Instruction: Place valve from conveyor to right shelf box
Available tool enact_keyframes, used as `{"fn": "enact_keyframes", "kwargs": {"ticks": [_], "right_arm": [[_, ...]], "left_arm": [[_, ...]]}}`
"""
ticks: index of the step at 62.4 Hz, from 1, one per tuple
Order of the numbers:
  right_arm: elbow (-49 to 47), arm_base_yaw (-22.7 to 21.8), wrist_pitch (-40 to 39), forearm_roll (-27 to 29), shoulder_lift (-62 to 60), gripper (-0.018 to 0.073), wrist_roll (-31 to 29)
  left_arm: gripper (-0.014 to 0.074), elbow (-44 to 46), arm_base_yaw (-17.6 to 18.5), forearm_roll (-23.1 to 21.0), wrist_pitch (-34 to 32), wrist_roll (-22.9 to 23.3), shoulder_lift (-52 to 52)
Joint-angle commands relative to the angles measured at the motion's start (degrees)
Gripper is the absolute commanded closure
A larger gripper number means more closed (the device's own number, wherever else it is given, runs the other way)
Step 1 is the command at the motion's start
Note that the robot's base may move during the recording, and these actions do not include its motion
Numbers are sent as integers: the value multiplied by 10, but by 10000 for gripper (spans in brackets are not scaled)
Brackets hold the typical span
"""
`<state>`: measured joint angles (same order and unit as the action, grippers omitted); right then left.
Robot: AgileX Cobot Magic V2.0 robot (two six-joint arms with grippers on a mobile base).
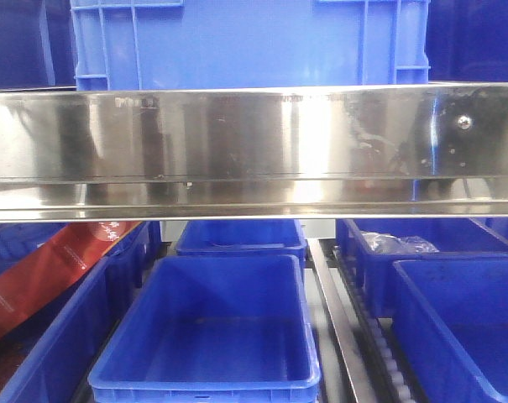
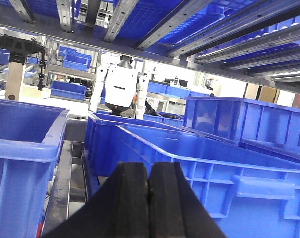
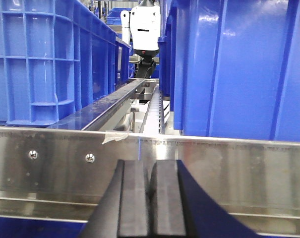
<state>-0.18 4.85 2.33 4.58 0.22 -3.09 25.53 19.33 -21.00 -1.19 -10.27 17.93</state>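
- My left end effector has its pads pressed together with nothing between them, low among the blue bins on the shelf level.
- My right end effector is likewise closed and empty, facing the steel shelf rail at 12 o'clock.
- I see no valve in any view; the front camera shows the steel beam and an empty blue box at 6 o'clock.
- Risk, as I judge it: both arms sit tight under the racking, so a careless withdrawal could clip a bin wall or the rail.
- Without the valve located, I could reach blind.
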Motion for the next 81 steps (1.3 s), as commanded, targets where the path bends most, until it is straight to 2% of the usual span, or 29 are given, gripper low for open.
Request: {"fn": "enact_keyframes", "kwargs": {"ticks": [1, 21, 24, 26, 29, 33, 38, 43, 47, 53, 58, 71, 73, 81], "right_arm": [[2, -2, -15, -2, -2, 722, 0], [2, -2, -15, -2, -2, 722, 0], [2, -2, -15, -2, -2, 722, 0], [2, -2, -15, -2, -2, 722, 0], [2, -2, -15, -2, -2, 722, 0], [2, -2, -15, -2, -2, 722, 0], [2, -2, -15, -2, -2, 722, 0], [2, -2, -15, -2, -2, 722, 0], [2, -2, -15, -2, -2, 722, 0], [2, -2, -15, -2, -2, 722, 0], [2, -2, -15, -2, -2, 722, 0], [2, -2, -15, -2, -2, 722, 0], [2, -2, -15, -2, -2, 722, 0], [2, -2, -15, -2, -2, 722, 0]], "left_arm": [[707, -1, -1, -2, -9, 4, -3], [707, -1, -1, 0, -9, 4, -3], [707, -1, -3, 44, -6, 4, -3], [707, -4, -7, 94, -2, 4, -5], [707, -11, -18, 146, 0, 4, -12], [707, -28, -37, 151, 1, 7, -27], [707, -55, -75, 159, 2, 51, -54], [707, -95, -117, 207, 12, 109, -94], [707, -123, -147, 231, 30, 135, -128], [707, -168, -167, 232, 39, 135, -163], [707, -201, -167, 232, 34, 135, -179], [707, -255, -139, 227, 12, 135, -179], [707, -255, -137, 230, 37, 135, -179], [707, -255, -136, 229, 44, 135, -179]]}}
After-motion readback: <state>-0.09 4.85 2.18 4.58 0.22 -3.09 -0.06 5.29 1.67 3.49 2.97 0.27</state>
